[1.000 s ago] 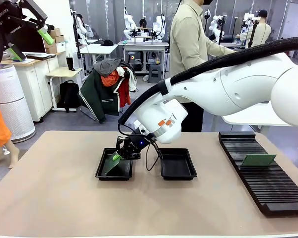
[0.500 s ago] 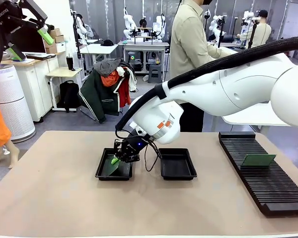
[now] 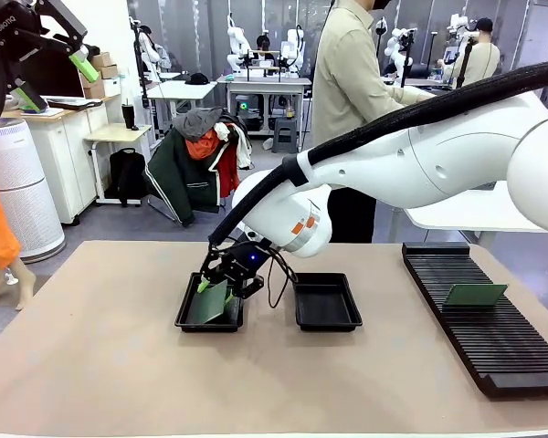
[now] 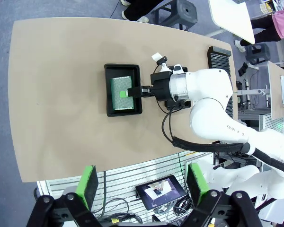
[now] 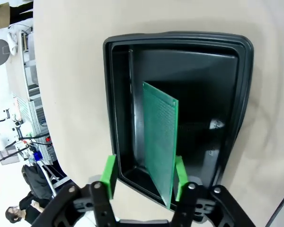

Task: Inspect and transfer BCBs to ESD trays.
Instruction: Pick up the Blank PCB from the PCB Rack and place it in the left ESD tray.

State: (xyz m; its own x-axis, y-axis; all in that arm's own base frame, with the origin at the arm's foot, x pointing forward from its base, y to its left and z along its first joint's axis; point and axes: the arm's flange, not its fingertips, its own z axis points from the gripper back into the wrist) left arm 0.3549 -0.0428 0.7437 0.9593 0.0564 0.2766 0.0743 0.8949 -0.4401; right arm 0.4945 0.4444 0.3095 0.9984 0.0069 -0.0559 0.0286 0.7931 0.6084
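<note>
Tabletop (image 3: 91, 356) carries it all, with the left tray (image 3: 184, 316) as the spot that matters. The right arm (image 3: 420, 164) reaches across and bends low, so the right gripper (image 5: 144, 176) hangs just above that tray. The rack (image 3: 493, 338) lies well to the right of it, and a second board (image 3: 475, 294) stands upright in a slot, probably waiting its turn. The right tray (image 3: 327, 321) sits just beside the left tray, bare inside. The board (image 5: 161, 137) is inside the left tray, tilted on one long edge between the gripper's jaws. These stand far wider apart than the board is thick, so I judge it released. The left gripper (image 4: 143, 184) hovers high up, far to the left of the left tray, spread wide and holding nothing, seemingly parked clear of the work.
</note>
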